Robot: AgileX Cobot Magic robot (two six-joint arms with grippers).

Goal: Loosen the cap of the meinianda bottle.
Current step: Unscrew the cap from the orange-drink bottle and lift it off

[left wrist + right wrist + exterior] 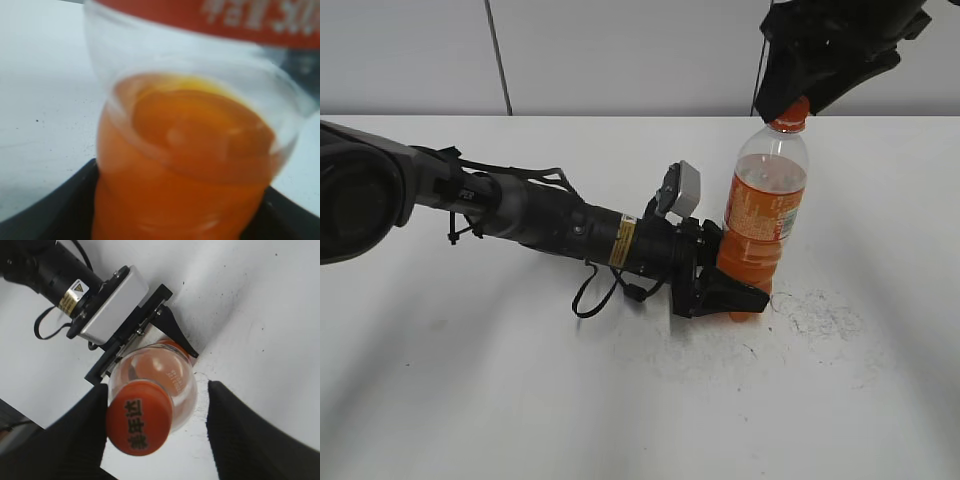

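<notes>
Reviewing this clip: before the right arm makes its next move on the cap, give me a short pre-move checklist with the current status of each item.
1. meinianda bottle upright on the table: ok, though it leans slightly.
2. left gripper clamped on the bottle's base: ok; its fingers sit on either side of the lower body in the exterior and left wrist views.
3. cap seated on the neck: ok.
4. right gripper around the cap: ok; the cap sits between the fingers.
5. Right fingers gripping the cap: not ok; one finger is against the cap, a clear gap shows on the other side.
6. Cap already loosened: cannot tell.
</notes>
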